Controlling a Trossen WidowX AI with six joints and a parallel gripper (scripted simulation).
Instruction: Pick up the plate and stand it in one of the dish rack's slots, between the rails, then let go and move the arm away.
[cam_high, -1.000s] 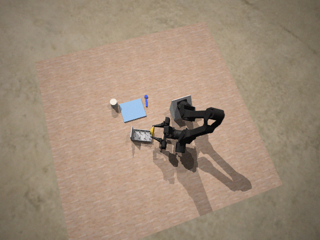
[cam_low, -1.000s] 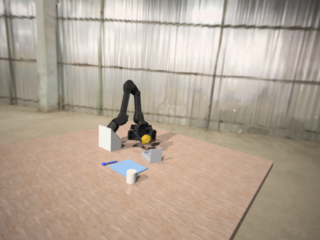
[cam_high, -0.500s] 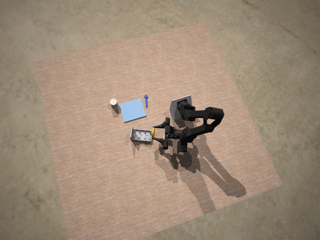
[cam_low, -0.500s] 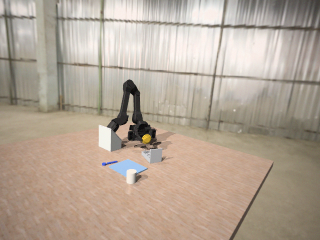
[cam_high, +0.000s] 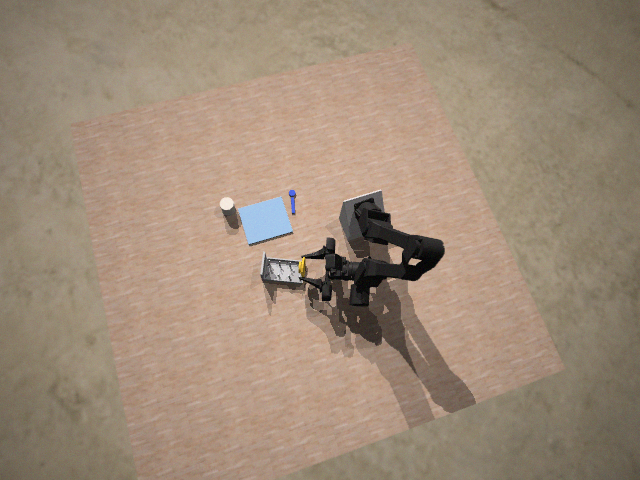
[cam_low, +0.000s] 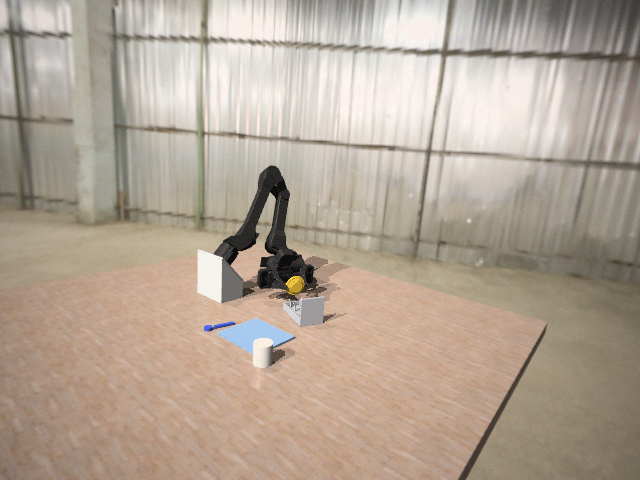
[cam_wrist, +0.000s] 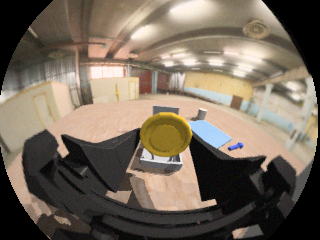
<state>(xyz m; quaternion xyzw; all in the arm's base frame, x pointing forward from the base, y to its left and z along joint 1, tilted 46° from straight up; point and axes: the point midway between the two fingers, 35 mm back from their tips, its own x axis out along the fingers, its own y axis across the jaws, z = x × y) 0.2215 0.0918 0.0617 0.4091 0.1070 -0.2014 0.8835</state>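
Observation:
The yellow plate (cam_high: 302, 267) (cam_low: 295, 285) (cam_wrist: 165, 134) is upright on edge, held by its two sides between the fingertips. My gripper (cam_high: 303, 268) (cam_low: 294, 285) (cam_wrist: 165, 134) is shut on it and points level toward the rack. The grey dish rack (cam_high: 283, 282) (cam_low: 312, 311) (cam_wrist: 161, 165) has a tall end panel on the side away from the arm and small rails inside. The plate is at the rack's near end, seen from above, and appears above the rack in the exterior view. The plate hides part of the rack in the wrist view.
A light blue square mat (cam_high: 265, 220) (cam_low: 256, 333) (cam_wrist: 210, 133) lies beside the rack. A cream cylinder (cam_high: 227, 205) (cam_low: 263, 353) (cam_wrist: 202, 114) stands at its far side. A blue spoon-like object (cam_high: 293, 202) (cam_low: 219, 326) (cam_wrist: 236, 146) lies at its other side, nearer the arm's wedge-shaped base (cam_high: 352, 225) (cam_low: 210, 276).

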